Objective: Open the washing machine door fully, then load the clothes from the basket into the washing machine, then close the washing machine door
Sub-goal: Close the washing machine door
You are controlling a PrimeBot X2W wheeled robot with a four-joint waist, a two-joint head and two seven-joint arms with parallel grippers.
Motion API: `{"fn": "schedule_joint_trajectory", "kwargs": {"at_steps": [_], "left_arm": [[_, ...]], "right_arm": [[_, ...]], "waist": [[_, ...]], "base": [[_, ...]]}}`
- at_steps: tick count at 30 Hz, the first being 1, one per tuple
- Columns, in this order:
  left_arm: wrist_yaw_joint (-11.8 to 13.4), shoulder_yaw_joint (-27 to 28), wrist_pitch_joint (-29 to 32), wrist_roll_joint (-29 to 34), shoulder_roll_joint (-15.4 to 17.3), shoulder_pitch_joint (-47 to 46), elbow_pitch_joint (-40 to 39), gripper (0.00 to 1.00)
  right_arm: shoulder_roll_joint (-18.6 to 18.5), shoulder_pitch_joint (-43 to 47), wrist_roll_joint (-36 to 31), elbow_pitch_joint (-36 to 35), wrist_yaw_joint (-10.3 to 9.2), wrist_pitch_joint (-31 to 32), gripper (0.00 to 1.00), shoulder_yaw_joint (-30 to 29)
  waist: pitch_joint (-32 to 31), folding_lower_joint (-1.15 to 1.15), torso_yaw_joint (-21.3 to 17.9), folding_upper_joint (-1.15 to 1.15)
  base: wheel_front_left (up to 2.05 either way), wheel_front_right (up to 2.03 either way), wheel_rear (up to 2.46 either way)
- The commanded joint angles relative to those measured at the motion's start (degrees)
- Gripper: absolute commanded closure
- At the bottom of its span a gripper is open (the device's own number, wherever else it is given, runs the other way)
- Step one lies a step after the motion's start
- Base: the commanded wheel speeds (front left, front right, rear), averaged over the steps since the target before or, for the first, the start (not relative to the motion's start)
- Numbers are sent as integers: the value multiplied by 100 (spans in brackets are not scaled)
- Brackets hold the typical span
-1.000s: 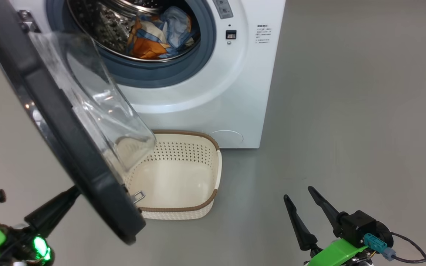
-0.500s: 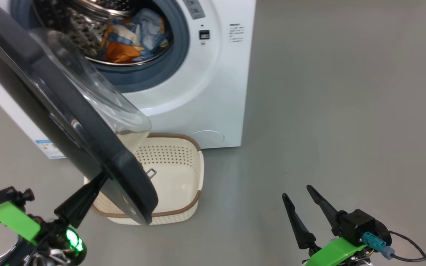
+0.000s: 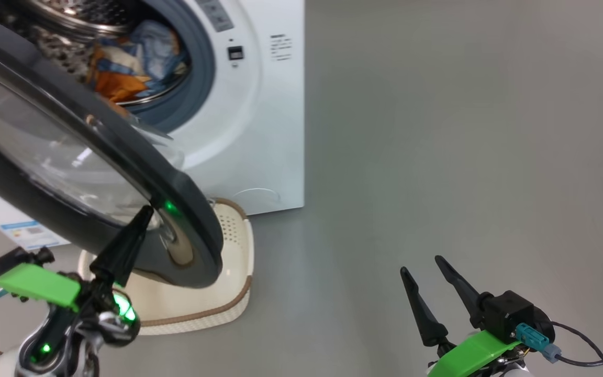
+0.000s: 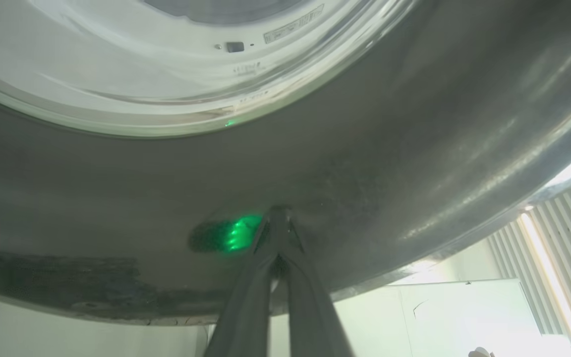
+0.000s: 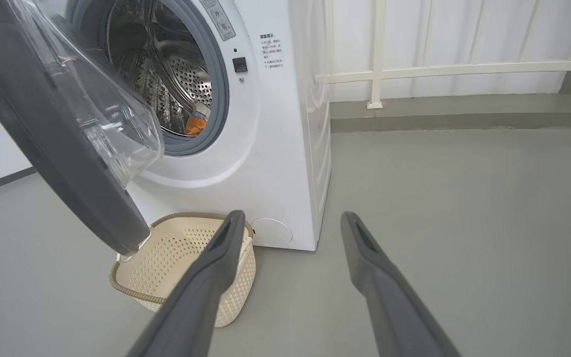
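Washing machine door (image 3: 60, 152), large and round with a glossy black rim and a bulging clear glass bowl, stands partly open, angled across the mouth of the white washing machine (image 3: 259, 131). Behind it, the clothes (image 3: 123, 63) lie inside the steel drum: light blue, orange and cream fabric in a loose heap.

My left gripper (image 3: 143, 214) has its two dark fingers pressed together to a single point, holding nothing. That point touches the outer face of the door's black rim near its lower edge. The left wrist view shows the joined tips against the dark rim beside a green reflection. I judge the fingers are closed to give one stiff tip for pushing the door toward the machine, the last step of the task.

Below the door, the cream basket (image 3: 238, 283) sits on the floor (image 3: 437, 131) against the machine's front. The right wrist view shows no clothes in it, which fits loading being done.

My right gripper (image 3: 421, 264) hovers high over bare floor, well apart from the machine. Its fingers are spread wide and empty, likely parked clear of the door's swing.

The tip could slide on the glossy rim.
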Motion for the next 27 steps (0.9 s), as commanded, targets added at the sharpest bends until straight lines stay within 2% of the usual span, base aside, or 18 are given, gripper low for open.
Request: {"fn": "schedule_joint_trajectory", "kwargs": {"at_steps": [1, 9, 17, 27], "left_arm": [[-40, 97, -104, 48, 95, -284, -102, 100], [-40, -227, -907, 109, 95, -670, 316, 100], [-40, -172, -1948, 262, 95, -1097, 889, 100], [-40, -292, -2292, 232, 95, -1100, 953, 100]], "right_arm": [[41, -192, 19, -150, 16, -70, 0, 118], [42, -210, 38, -146, 16, -70, 0, 108], [42, -199, 60, -160, 16, -70, 0, 58], [42, -86, 14, -117, 16, -70, 0, -65]], "waist": [[27, 0, -140, 0], [68, 0, -457, 0], [71, 0, -755, 0], [-56, 0, -836, 0]], "base": [[0, 0, 0], [0, 0, 0], [0, 0, 0], [0, 0, 0]]}}
